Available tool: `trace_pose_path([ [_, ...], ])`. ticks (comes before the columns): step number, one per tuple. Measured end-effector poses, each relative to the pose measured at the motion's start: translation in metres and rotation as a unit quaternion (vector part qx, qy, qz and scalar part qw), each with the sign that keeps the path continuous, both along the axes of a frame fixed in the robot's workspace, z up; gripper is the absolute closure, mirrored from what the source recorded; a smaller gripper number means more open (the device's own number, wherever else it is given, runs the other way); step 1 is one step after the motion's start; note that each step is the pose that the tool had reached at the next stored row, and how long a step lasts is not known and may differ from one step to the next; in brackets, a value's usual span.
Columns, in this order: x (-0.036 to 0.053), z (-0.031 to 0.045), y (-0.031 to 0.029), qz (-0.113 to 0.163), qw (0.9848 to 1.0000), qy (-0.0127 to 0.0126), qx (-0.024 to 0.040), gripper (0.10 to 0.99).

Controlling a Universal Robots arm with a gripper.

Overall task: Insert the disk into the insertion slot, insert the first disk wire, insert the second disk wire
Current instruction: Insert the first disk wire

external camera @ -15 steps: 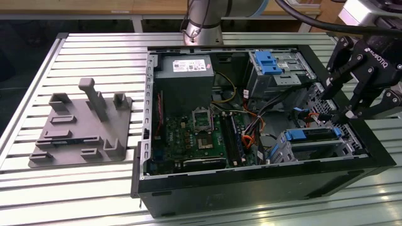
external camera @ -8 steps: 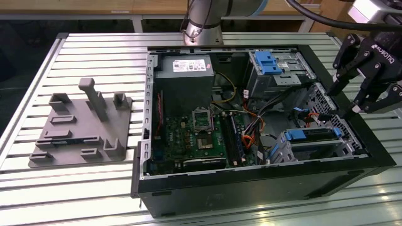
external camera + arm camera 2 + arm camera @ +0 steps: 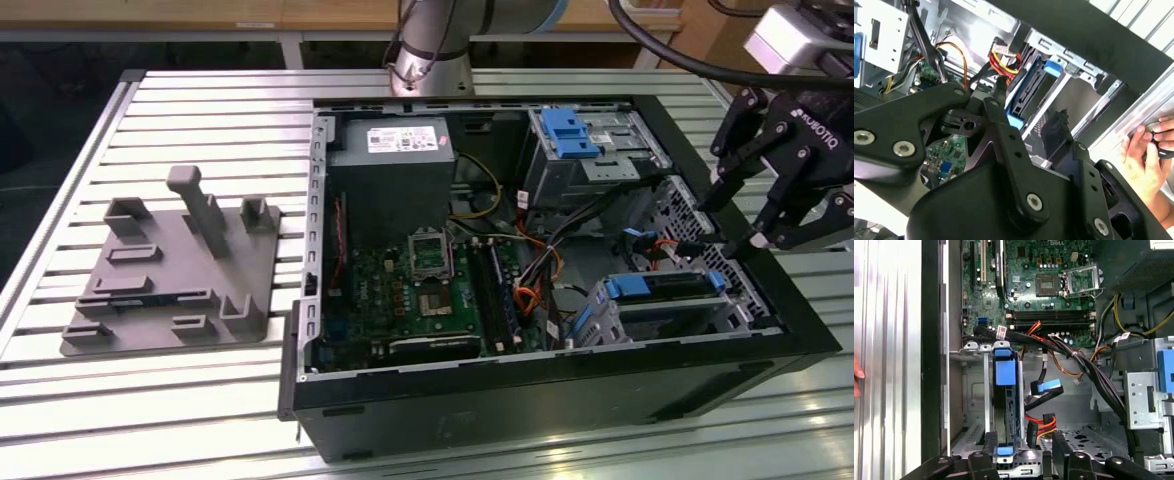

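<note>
Fingers (image 3: 727, 170) hang spread above the seated disk (image 3: 665, 286).

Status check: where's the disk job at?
Gripper open, near the disk. Disk sits in the insertion slot. Blue connector loose beside it. Person's hand beside the case.

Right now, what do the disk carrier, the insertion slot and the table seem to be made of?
The disk carrier: bright blue plastic, likely, with a smooth moulded look. The insertion slot: bare grey sheet metal, dull sheen, folded edges. The table: probably aluminium, pale ribbed slats catching the light.
</note>
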State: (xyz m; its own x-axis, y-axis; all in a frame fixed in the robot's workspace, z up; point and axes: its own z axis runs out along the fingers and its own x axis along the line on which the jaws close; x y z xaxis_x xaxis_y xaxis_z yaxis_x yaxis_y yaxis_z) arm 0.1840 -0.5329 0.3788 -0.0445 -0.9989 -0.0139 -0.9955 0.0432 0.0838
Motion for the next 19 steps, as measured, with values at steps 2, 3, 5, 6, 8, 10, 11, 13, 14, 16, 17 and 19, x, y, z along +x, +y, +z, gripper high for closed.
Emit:
trace_pose_path([
  [2, 0.0036, -0.0020, 0.0000, -0.001, 1.0000, 0.0008, -0.0005, 0.533],
  [3, 0.0047, -0.0029, 0.0002, -0.002, 1.0000, 0.0013, -0.0011, 0.533],
  [5, 0.0046, -0.0041, 0.0008, -0.003, 1.0000, 0.0016, -0.0041, 0.533],
  [6, 0.0046, -0.0046, 0.0012, -0.004, 1.0000, 0.0016, -0.0049, 0.545],
  [8, 0.0047, -0.0054, 0.0039, -0.005, 1.0000, 0.0016, -0.0063, 0.608],
  [10, 0.0047, -0.0062, 0.0082, -0.006, 1.0000, 0.0016, -0.0073, 0.725],
  [11, 0.0046, -0.0068, 0.0106, -0.006, 0.9999, 0.0017, -0.0077, 0.725],
  [13, 0.0046, -0.0084, 0.0120, -0.006, 0.9999, 0.0018, -0.0089, 0.792],
  [14, 0.0046, -0.0097, 0.0120, -0.006, 0.9999, 0.0019, -0.0094, 0.792],
  [16, 0.0046, -0.0125, 0.0121, -0.006, 0.9999, 0.0020, -0.0105, 0.792],
  [17, 0.0046, -0.0139, 0.0124, -0.006, 0.9999, 0.0020, -0.0113, 0.792],
  [19, 0.0046, -0.0151, 0.0132, -0.006, 0.9999, 0.0020, -0.0123, 0.792],
])
